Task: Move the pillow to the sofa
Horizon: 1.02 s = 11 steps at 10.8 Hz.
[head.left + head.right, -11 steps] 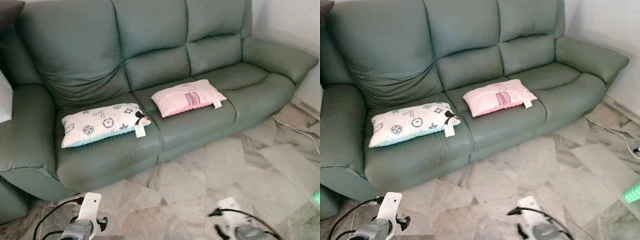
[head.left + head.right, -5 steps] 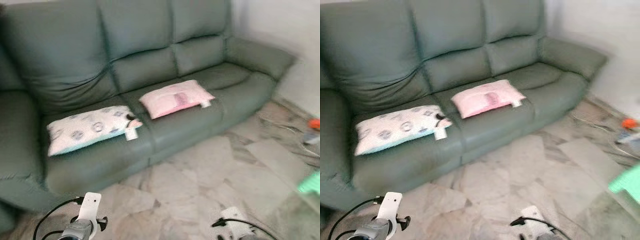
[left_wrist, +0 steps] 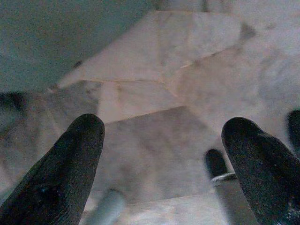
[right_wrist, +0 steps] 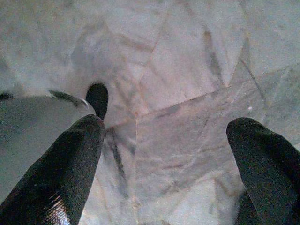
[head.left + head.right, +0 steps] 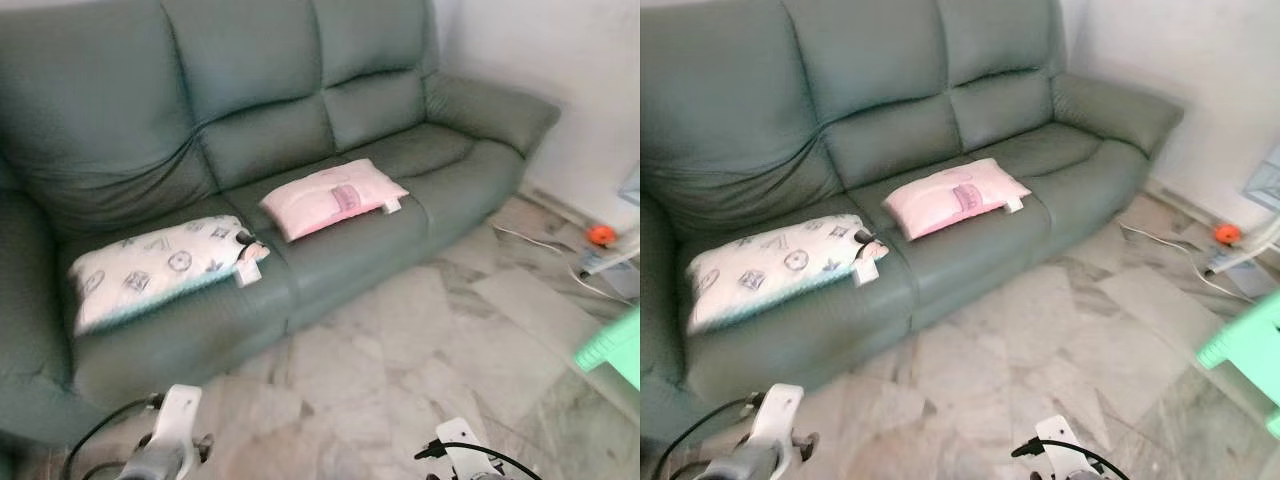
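A green leather sofa (image 5: 300,110) stands ahead of me. A pink pillow (image 5: 330,198) lies flat on its middle seat. A white pillow with a dark pattern (image 5: 160,265) lies on the left seat, a tag hanging off its front corner. Both arms hang low in front of the sofa, the left arm (image 5: 170,445) and the right arm (image 5: 460,462) at the picture's lower edge. In the wrist views the left gripper (image 3: 163,129) and the right gripper (image 4: 167,127) are open over the marble floor, with nothing between their fingers.
Marble floor (image 5: 420,350) stretches between me and the sofa. At the right stand a light green stool (image 5: 612,350) and a white wall (image 5: 560,50). A white cable (image 5: 540,245) and a small orange object (image 5: 598,235) lie on the floor by the wall.
The camera has swung to the right, so the sofa sits further left in the picture. The green stool and orange object have come into view. The pillows have not moved.
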Tool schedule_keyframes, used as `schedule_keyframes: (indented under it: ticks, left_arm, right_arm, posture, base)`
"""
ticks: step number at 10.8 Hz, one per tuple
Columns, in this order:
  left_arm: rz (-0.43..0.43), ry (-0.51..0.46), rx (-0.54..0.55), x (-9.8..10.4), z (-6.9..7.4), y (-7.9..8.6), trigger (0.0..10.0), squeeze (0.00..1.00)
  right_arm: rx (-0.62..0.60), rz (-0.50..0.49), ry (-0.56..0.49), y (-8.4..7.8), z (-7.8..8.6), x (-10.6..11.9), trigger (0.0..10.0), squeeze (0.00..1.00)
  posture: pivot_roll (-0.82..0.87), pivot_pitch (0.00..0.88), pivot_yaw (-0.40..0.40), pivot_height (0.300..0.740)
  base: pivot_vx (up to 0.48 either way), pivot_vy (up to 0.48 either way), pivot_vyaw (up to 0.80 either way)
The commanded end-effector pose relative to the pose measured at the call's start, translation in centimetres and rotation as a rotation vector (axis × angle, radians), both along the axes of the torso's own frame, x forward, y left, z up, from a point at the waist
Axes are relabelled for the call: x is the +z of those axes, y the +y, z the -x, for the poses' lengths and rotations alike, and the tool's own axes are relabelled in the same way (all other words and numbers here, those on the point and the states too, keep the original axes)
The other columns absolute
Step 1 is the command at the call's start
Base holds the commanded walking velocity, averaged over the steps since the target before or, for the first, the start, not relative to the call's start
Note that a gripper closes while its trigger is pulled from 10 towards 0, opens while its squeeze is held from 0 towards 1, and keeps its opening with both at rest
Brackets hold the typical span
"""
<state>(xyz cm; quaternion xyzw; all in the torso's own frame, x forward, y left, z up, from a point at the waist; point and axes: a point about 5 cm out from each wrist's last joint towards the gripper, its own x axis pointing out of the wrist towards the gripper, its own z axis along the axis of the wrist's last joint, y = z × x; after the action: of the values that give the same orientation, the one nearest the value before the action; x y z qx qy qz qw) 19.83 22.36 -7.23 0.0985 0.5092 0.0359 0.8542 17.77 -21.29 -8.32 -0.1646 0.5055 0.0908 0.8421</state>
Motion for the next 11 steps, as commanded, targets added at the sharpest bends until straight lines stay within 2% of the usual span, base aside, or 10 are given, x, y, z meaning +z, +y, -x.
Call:
schedule_keyframes:
  ticks: [1,5,8,10,11]
  left_arm:
    - [-0.005,-0.038,-0.002,0.4,-0.9,-0.4,10.0,0.0]
    - [0.013,-0.041,-0.012,0.4,-1.0,-0.5,10.0,0.0]
    - [0.02,-0.039,-0.014,0.4,-1.0,-0.5,10.0,0.0]
    - [0.029,-0.041,-0.014,0.4,-1.0,-0.6,10.0,0.0]
    - [0.035,-0.042,-0.014,0.4,-1.0,-0.6,10.0,0.0]
  right_arm:
    - [-0.011,0.032,0.006,-0.8,0.3,0.0,10.0,0.0]
    - [0.009,0.011,-0.01,1.3,-0.7,0.0,10.0,0.0]
    - [0.005,0.02,-0.009,0.2,-0.7,0.3,10.0,0.0]
    - [0.011,0.014,-0.016,0.3,-0.9,0.3,10.0,0.0]
    - [0.02,0.005,-0.022,0.5,-1.0,0.4,10.0,0.0]
  posture:
    - [-0.2,0.0,0.019,0.74]
    - [-0.21,0.0,0.019,0.74]
    - [-0.21,0.0,0.02,0.74]
    - [-0.21,0.0,0.02,0.74]
    - [-0.21,0.0,0.02,0.74]
  base:
    - [0.0,0.0,-0.77]
    - [0.0,0.0,-0.77]
    - [0.0,0.0,-0.76]
    - [0.0,0.0,-0.77]
    - [0.0,0.0,0.0]
